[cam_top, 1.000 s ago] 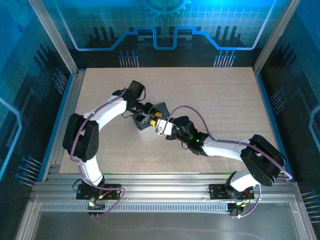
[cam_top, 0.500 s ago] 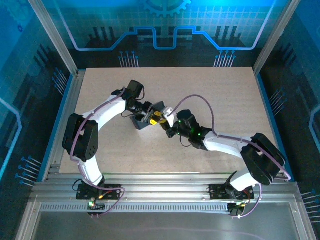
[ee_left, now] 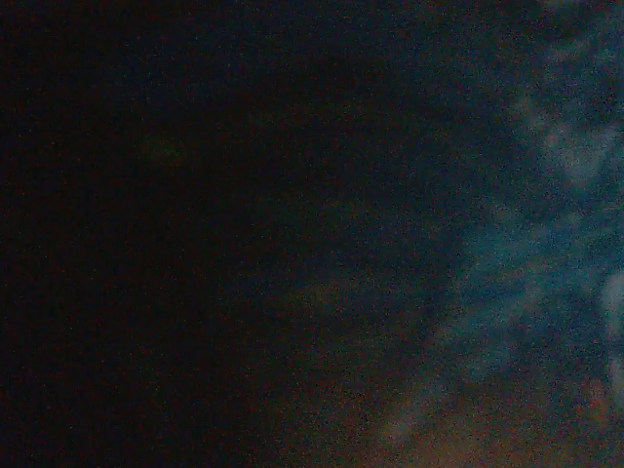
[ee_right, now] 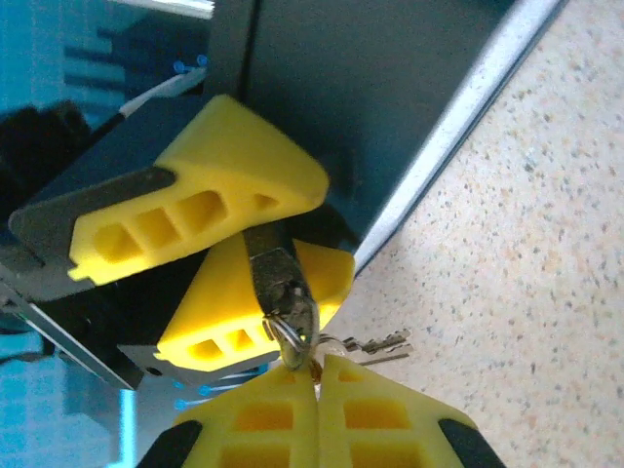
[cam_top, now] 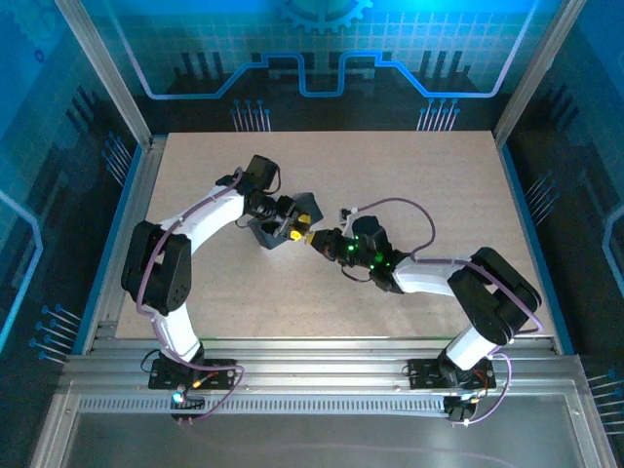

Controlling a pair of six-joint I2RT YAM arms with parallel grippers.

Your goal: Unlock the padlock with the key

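Note:
The padlock (cam_top: 269, 234) is a dark block held well above the table, and my left gripper (cam_top: 292, 220) is shut on it. In the right wrist view the left gripper's yellow fingers (ee_right: 210, 210) clamp the padlock's dark body (ee_right: 390, 88). The key (ee_right: 283, 283) sticks out of the padlock between those fingers, with a ring through its head. My right gripper (ee_right: 317, 375) is shut, its fingertips pinching the end of the key's head. It meets the padlock from the right (cam_top: 314, 239). The left wrist view is dark and blurred.
Two spare keys (ee_right: 380, 343) hang from the ring beside my right fingertips. The speckled beige tabletop (cam_top: 419, 185) lies mostly bare around both arms. Aluminium rails (cam_top: 312, 375) run along the near edge, and blue panels wall in the other sides.
My right gripper has stayed at the padlock, rolled its wrist and closed its fingers together. The left gripper has shifted the padlock slightly sideways.

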